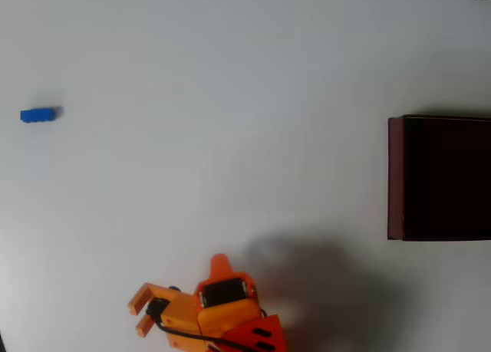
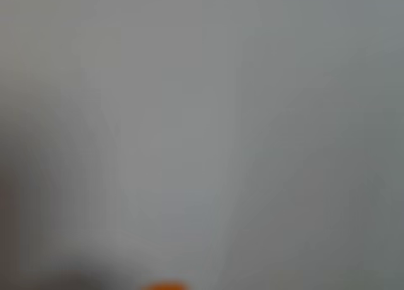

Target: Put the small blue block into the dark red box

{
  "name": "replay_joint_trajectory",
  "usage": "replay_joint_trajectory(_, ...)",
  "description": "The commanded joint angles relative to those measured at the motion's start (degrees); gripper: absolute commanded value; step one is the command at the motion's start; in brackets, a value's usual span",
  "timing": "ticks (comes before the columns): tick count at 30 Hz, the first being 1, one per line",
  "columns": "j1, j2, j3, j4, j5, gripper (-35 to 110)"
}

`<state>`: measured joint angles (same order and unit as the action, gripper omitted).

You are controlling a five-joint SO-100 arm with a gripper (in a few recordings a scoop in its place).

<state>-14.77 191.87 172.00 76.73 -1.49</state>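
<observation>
A: Plain white table [image 1: 230, 99], nothing on it but your two things. Where do you stand?

B: From overhead, the small blue block [image 1: 38, 115] lies far over at the left edge, long side running left-right. The dark red box [image 1: 395, 176] sits at the right edge, well apart from it. Your gripper [image 1: 139, 315] is low in the picture, fingers spread a little, holding nothing, pointing left.

A: So the step is the reach?

B: I'd judge so; nothing is picked up yet. You want to swing up and left until you hang over the block.

A: Any trick to it?

B: Turn your wrist so the fingers close across the short sides, then drop straight down. The wrist view is a grey blur, so steer by the overhead view.
</observation>
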Motion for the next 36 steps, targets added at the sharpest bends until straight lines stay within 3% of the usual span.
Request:
replay_joint_trajectory(1,1.1,0.4,0.2,0.5,0.7,0)
replay_joint_trajectory(17,1.1,0.4,0.2,0.5,0.6,0)
replay_joint_trajectory(22,-1.8,0.5,-1.1,0.0,7.0,0)
replay_joint_trajectory(25,-8.8,-0.4,-1.9,-5.3,13.3,1)
replay_joint_trajectory(28,-13.7,-11.7,-9.3,-8.3,21.4,0)
replay_joint_trajectory(31,-21.4,-34.9,-22.9,-10.0,31.3,0)
replay_joint_trajectory(36,-31.4,-69.4,-51.9,-7.4,38.8,2)
